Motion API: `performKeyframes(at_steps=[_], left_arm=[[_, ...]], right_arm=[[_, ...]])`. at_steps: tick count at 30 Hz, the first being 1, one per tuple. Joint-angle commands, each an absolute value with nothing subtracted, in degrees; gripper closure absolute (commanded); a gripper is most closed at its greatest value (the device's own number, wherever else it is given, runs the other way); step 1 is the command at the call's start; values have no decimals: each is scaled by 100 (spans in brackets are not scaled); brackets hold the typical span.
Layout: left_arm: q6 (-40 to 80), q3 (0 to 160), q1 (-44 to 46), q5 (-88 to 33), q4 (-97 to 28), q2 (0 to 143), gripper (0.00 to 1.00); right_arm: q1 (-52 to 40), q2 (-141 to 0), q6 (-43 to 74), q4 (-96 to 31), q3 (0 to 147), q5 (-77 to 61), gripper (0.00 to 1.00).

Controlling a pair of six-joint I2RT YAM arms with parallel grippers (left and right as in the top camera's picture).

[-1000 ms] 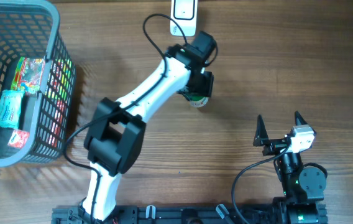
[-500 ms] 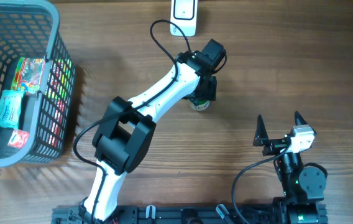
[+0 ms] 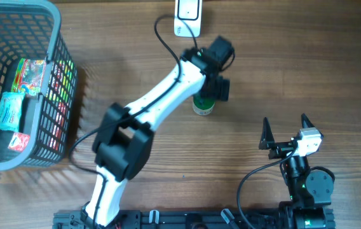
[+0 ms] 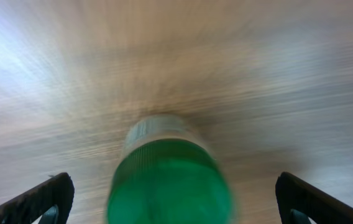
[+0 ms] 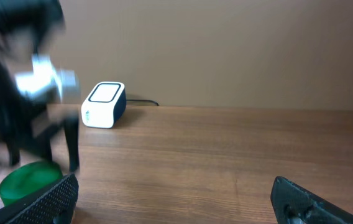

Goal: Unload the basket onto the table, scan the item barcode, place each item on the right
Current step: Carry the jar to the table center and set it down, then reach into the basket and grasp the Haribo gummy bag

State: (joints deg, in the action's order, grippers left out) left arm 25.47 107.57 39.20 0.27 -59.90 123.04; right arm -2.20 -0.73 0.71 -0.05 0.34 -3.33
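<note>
The left arm (image 3: 161, 95), white with black joints, stretches from its base at 6 o'clock in the overhead view toward 1 o'clock. The left tool (image 4: 176, 198), black and two-fingered, stands spread wide. The black right arm (image 3: 307, 184) sits folded at 5 o'clock. The right tool (image 3: 285, 127) gapes wide, pointing toward 12 o'clock.

Bottle (image 4: 167, 180) is showing a green cap against the brown wood-grain table (image 3: 295, 76), scanner (image 3: 188, 11) showing white, basket (image 3: 67, 51) grey lattice.

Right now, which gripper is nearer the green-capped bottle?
Left. The left gripper hangs open right above the green-capped bottle, jaws wide on either side; the right gripper sits open well away, off to the bottle's right.
</note>
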Motion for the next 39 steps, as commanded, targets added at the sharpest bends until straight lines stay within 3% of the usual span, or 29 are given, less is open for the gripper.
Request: performKeyframes(at_steps=[1, 4, 8, 10, 11, 12, 14, 20, 23, 32, 39], left_arm=[[1861, 12134, 3701, 202, -6235, 10809, 0], [1044, 12394, 3675, 869, -6757, 9920, 0], [1793, 12394, 3216, 2858, -7467, 9091, 0], [2265, 12394, 2550, 2917, -7634, 8729, 0], [2685, 12394, 1935, 2755, -7725, 8538, 0], [3124, 12394, 613, 1874, -7885, 8355, 0], [3275, 12348, -644, 908, -8095, 8377, 0], [3284, 11273, -2825, -298, -7717, 8471, 0], [3177, 10377, -3474, -978, -7118, 8473, 0], [3210, 6814, -3669, -1756, -3739, 8838, 0], [3395, 6445, -3522, -1804, -2504, 10182, 0]], right_arm=[[-204, -25, 3, 8, 30, -261, 0], [-204, -27, 1, 8, 30, -259, 0], [-204, -25, 3, 8, 30, -261, 0], [-204, -25, 1, 8, 30, -259, 0], [-204, -27, 3, 8, 30, -259, 0], [-204, -25, 3, 8, 30, -259, 0], [-207, -25, 3, 8, 30, -259, 0], [-204, -25, 1, 8, 30, -259, 0], [-207, -27, 1, 8, 30, -259, 0], [-204, -27, 3, 8, 30, -259, 0], [-204, -27, 5, 8, 30, -259, 0]])
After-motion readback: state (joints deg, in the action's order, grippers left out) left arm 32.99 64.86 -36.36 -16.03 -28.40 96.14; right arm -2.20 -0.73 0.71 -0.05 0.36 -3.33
